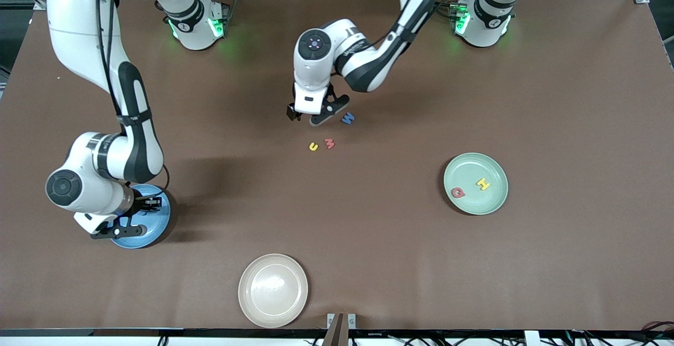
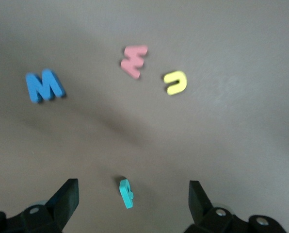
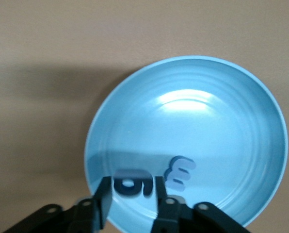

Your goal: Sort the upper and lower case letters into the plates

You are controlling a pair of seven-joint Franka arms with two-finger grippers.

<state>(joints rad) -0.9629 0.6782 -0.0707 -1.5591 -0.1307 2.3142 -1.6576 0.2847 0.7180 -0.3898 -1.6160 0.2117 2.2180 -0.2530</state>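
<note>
Over the glossy round blue plate [image 3: 193, 141] at the right arm's end of the table, the right gripper [image 3: 131, 204] opens to let go of a dark blue chunky letter [image 3: 130, 184] between its fingers, just above a paler blue letter [image 3: 179, 173] lying in the dish. Mid-table, the left gripper [image 2: 130, 201] hangs with jaws spread wide over a tiny teal letter [image 2: 126, 192], with a blue M [image 2: 45, 85], a red letter [image 2: 134, 60] and a yellow u [image 2: 175, 82] nearby. Toward the left arm's end, the pale green plate [image 1: 492, 206] holds a red letter [image 1: 458, 193] and a yellow H [image 1: 483, 183].
</note>
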